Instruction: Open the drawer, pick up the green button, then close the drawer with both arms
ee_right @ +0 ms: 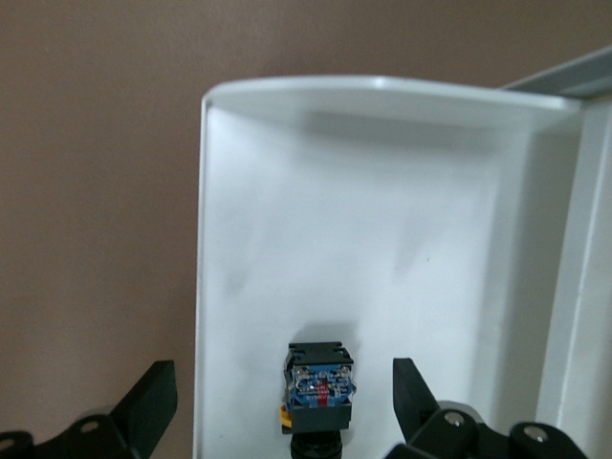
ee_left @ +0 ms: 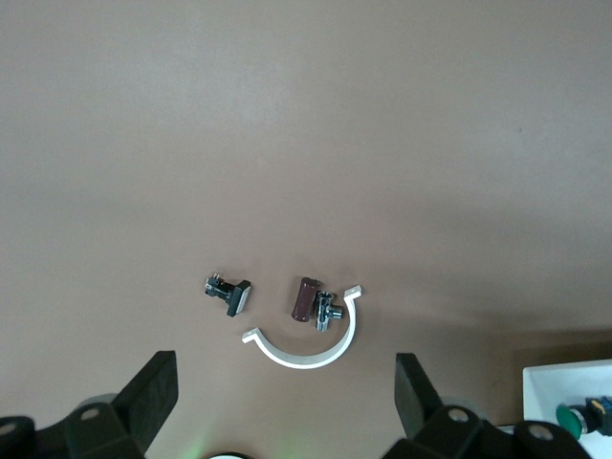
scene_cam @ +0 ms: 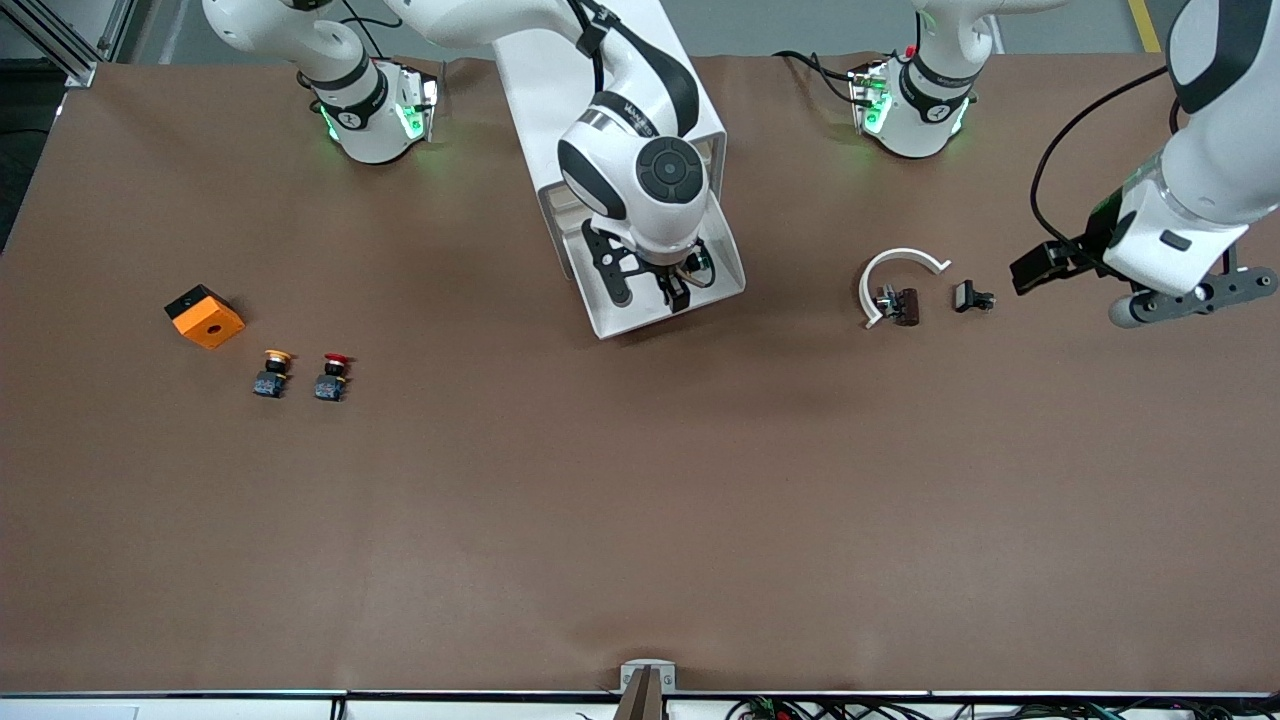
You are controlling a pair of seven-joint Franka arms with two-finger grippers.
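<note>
At mid-table you've got the white boxy cabinet (scene_cam: 610,90) with its shallow white tray-like drawer (scene_cam: 725,275) pulled out toward the front camera. Your right arm (scene_cam: 640,150) reaches in from its base and bends down over the cabinet top, wrist pointing straight down, so the right gripper (scene_cam: 655,290) hangs over the open drawer. Its black fingers (ee_right: 153,402) are spread wide and hold nothing. Right wrist view shows a small push button with a black-and-blue body (ee_right: 319,387) lying on the drawer floor, between the two spread fingers and below them; cap colour can't be read from there, though the left wrist view catches a green cap at the drawer's edge. Your left arm (scene_cam: 1200,170) moves slowly high over its own end of the table, wrist pointing nearly straight down, left gripper (ee_left: 287,406) released, fingers apart, empty. On the brown tabletop (scene_cam: 640,520) between it and the drawer you can see a white curved half-ring clip (scene_cam: 885,275), a small brown-and-metal part (scene_cam: 900,305) touching it, and a small black part (scene_cam: 972,297) just beside. Toward the right arm's end lie an orange square block (scene_cam: 205,317), an orange-capped button (scene_cam: 272,372) and a red-capped button (scene_cam: 332,376).
</note>
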